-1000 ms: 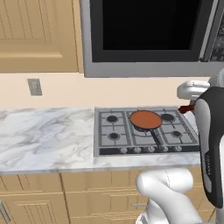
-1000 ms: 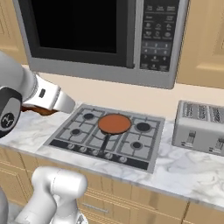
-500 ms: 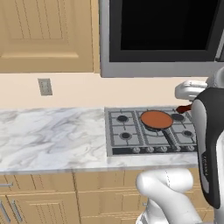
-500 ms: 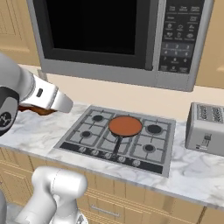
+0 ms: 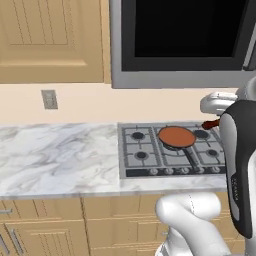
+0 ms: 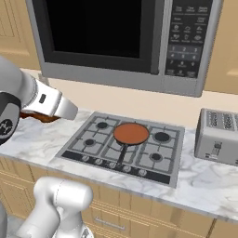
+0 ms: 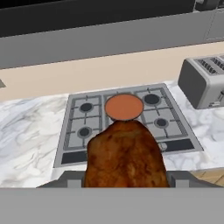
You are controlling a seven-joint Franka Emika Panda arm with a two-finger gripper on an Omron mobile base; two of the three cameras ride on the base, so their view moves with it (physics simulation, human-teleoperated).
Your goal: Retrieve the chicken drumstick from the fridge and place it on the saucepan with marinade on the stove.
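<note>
The pincer (image 7: 126, 181) pinches the drumstick (image 7: 125, 155), carried above the worktop (image 7: 30, 131) short of the stove (image 7: 127, 120). The pan (image 7: 124, 106) of marinade (image 6: 131, 133) lies ahead and below. The carry is under way; next it likely must reach forward, lower and let go.

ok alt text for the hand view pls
A brown drumstick fills the foreground, held in the hand. Beyond it lies a grey stove with an orange-filled pan at its middle, and a toaster at right.
</note>
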